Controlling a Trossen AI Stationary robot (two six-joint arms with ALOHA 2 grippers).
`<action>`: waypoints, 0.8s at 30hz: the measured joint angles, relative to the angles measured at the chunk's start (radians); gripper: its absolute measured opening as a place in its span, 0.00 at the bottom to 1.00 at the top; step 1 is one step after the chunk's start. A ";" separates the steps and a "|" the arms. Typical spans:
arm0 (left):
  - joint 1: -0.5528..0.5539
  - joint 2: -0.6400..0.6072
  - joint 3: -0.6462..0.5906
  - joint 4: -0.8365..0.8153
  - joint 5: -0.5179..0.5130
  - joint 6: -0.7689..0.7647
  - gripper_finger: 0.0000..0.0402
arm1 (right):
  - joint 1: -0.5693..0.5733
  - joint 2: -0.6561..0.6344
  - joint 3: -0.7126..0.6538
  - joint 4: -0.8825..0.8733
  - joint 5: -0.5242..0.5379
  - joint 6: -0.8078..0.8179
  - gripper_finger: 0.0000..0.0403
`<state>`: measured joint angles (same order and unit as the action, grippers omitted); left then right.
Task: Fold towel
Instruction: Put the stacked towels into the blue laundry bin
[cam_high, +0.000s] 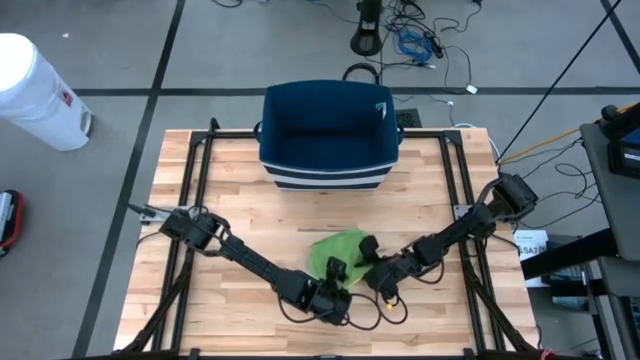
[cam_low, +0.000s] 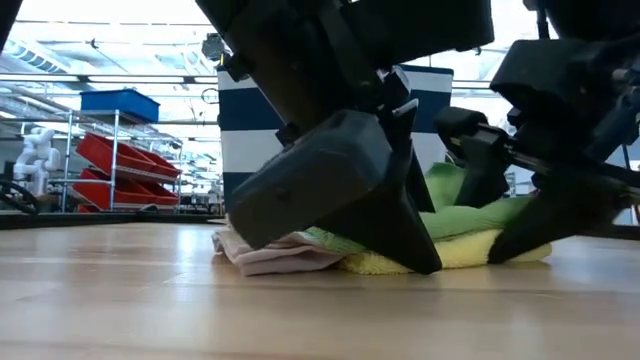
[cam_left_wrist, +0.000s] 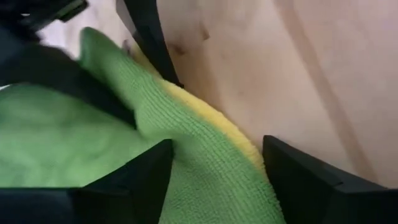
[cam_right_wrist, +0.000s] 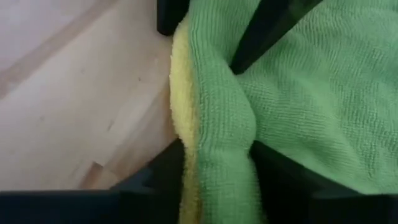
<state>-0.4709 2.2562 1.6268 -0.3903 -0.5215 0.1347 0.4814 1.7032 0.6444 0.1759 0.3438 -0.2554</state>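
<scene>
A green towel (cam_high: 338, 246) lies on the wooden table, stacked on a yellow towel (cam_low: 460, 255) and a pink cloth (cam_low: 270, 255). Both grippers are down at the stack's near edge. My left gripper (cam_left_wrist: 214, 180) is open and straddles the edge where the green towel (cam_left_wrist: 74, 143) overlies the yellow towel (cam_left_wrist: 230, 134). My right gripper (cam_right_wrist: 217, 186) is closing around a raised ridge of the green towel (cam_right_wrist: 311, 93), with the yellow towel's edge (cam_right_wrist: 180, 93) beside it. In the high view the left gripper (cam_high: 336, 272) and the right gripper (cam_high: 370, 250) stand close together. My left gripper slants down from the table's near left. One finger (cam_left_wrist: 146, 177) is down on the green towel's top just inside its edge. The other finger (cam_left_wrist: 298, 180) stands outside the yellow edge, over the wood. Nothing is pinched. My right gripper is closing around a bunched ridge of the green towel (cam_right_wrist: 221, 134) at its edge, with some yellow cloth (cam_right_wrist: 186, 186) alongside. It slants down from the table's near right, the ridge running between the fingers. The towel stays on the stack.
A dark blue bin (cam_high: 325, 88) with white stripes stands at the table's far middle, behind the stack. A black frame (cam_high: 200, 170) runs along the table's sides. Bare wood (cam_high: 240, 215) lies left and right of the towels. A black cable (cam_high: 392, 302) loops near the right wrist.
</scene>
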 joint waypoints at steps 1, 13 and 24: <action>0.002 0.000 0.000 0.000 -0.011 -0.002 0.64 | -0.001 0.001 0.000 -0.002 0.004 0.005 0.34; 0.044 0.009 0.002 -0.061 -0.018 -0.126 0.67 | -0.003 -0.039 -0.006 -0.008 0.006 0.120 0.04; 0.050 0.033 0.002 -0.069 -0.081 -0.186 0.47 | -0.004 -0.181 -0.006 -0.054 -0.072 0.196 0.03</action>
<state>-0.4210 2.2888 1.6293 -0.4590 -0.6028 -0.0515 0.4778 1.5218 0.6384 0.1217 0.2717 -0.0596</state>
